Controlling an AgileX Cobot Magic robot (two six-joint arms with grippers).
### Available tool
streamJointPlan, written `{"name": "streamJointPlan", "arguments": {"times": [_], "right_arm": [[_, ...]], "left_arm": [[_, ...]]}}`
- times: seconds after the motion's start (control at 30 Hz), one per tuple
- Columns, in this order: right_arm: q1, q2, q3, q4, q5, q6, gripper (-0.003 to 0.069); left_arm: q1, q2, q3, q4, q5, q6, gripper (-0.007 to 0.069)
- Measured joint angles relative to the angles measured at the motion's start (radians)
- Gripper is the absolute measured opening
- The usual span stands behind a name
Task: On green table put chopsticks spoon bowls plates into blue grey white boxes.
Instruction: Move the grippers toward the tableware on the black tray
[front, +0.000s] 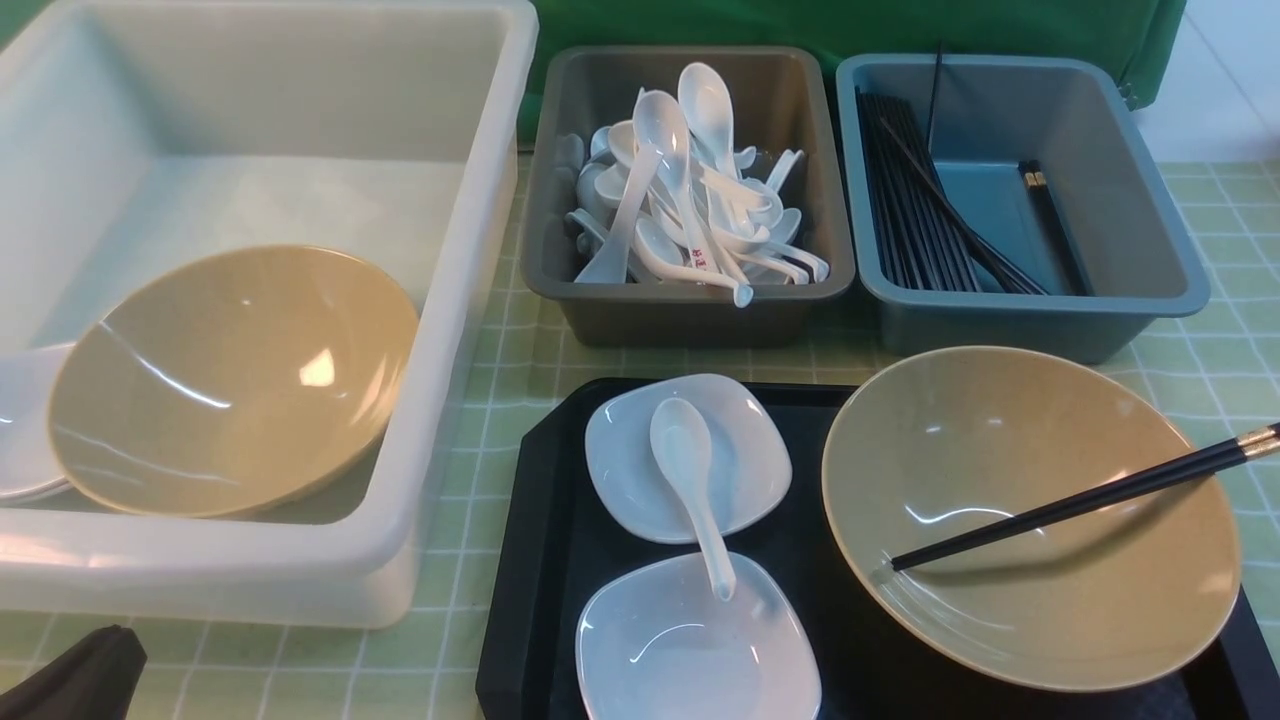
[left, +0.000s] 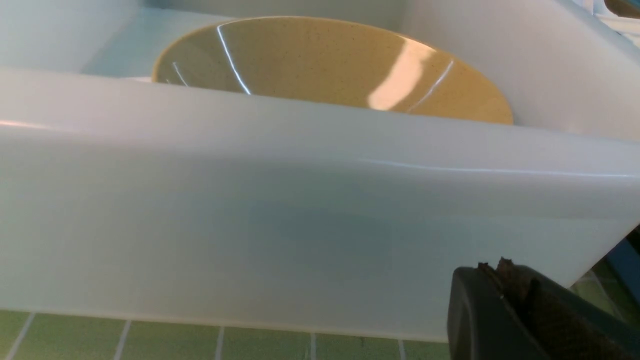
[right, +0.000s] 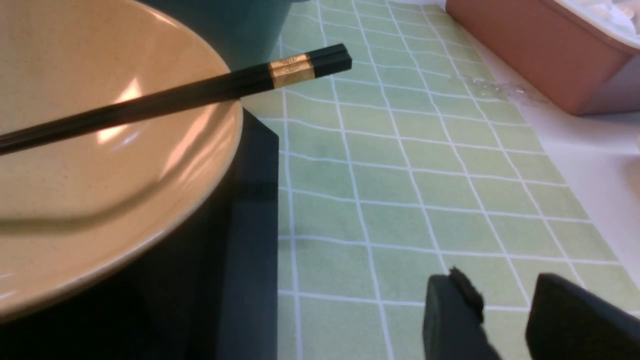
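Your right pincer (right: 505, 325), released and empty over the tabletop (right: 400, 175) beside the tan bowl (front: 1000, 450) on the black tray (front: 540, 560), should take the chopsticks (front: 1085, 500) near their gold bands, I think, where they pass the rim; the left pincer (left: 510, 300) is clenched on nothing. The white box (front: 467, 300) holds a tan bowl (front: 230, 380) and white dishes, the grey box (front: 690, 310) spoons (front: 690, 200), the blue box (front: 1040, 320) more chopsticks (front: 915, 200).

My right gripper (right: 500, 305) hovers, jaws parted and empty, above the pale green gridded table (right: 400, 190), right of the glossy tan round bowl (right: 100, 175) whose rim carries black gold-banded chopsticks (right: 200, 95).
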Motion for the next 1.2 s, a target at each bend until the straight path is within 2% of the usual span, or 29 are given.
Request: {"name": "streamJointPlan", "arguments": {"times": [0.17, 0.27, 0.43, 0.53, 0.7, 0.77, 0.83, 0.9, 0.93, 0.97, 1.03, 1.07, 1.2], "right_arm": [[0.0, 0.0, 0.014, 0.004, -0.086, 0.0, 0.0236], [0.0, 0.0, 0.02, 0.005, -0.168, 0.018, 0.0236], [0.0, 0.0, 0.021, 0.005, -0.274, 0.155, 0.0236], [0.0, 0.0, 0.021, 0.005, -0.293, 0.248, 0.0236], [0.0, 0.0, 0.022, 0.008, -0.321, 0.329, 0.0236], [0.0, 0.0, 0.022, 0.01, -0.411, 0.414, 0.0236], [0.0, 0.0, 0.022, 0.01, -0.568, 0.477, 0.0236], [0.0, 0.0, 0.022, 0.01, -0.611, 0.497, 0.0236], [0.0, 0.0, 0.022, 0.009, -0.667, 0.548, 0.0236], [0.0, 0.0, 0.021, 0.009, -0.672, 0.564, 0.0236], [0.0, 0.0, -0.039, 0.009, -0.627, 0.673, 0.0236], [0.0, 0.001, -0.047, 0.009, -0.622, 0.673, 0.0236], [0.0, 0.086, -0.293, 0.005, -0.505, 0.708, 0.0236]], "left_arm": [[0.0, 0.0, 0.001, 0.012, -0.01, 0.0, -0.0001], [0.0, 0.0, 0.003, 0.023, -0.077, -0.006, -0.0001], [0.0, 0.0, 0.003, 0.015, -0.263, -0.022, -0.0001], [0.0, 0.0, 0.003, 0.019, -0.307, -0.016, -0.0001], [0.0, 0.0, 0.003, 0.01, -0.348, -0.018, -0.0001], [0.0, 0.0, 0.003, -0.036, -0.423, -0.072, -0.0001], [0.0, 0.0, 0.003, -0.114, -0.519, -0.15, -0.0001], [0.0, 0.0, 0.003, -0.146, -0.559, -0.178, -0.0001], [0.0, 0.0, 0.003, -0.189, -0.623, -0.225, -0.0001], [0.0, 0.0, 0.003, -0.193, -0.638, -0.231, -0.0001], [0.0, 0.0, -0.009, -0.21, -0.695, -0.284, -0.0001], [0.0, 0.0, -0.013, -0.21, -0.695, -0.287, -0.0001], [0.0, 0.013, -0.208, -0.128, -0.595, -0.302, -0.0001]]}}
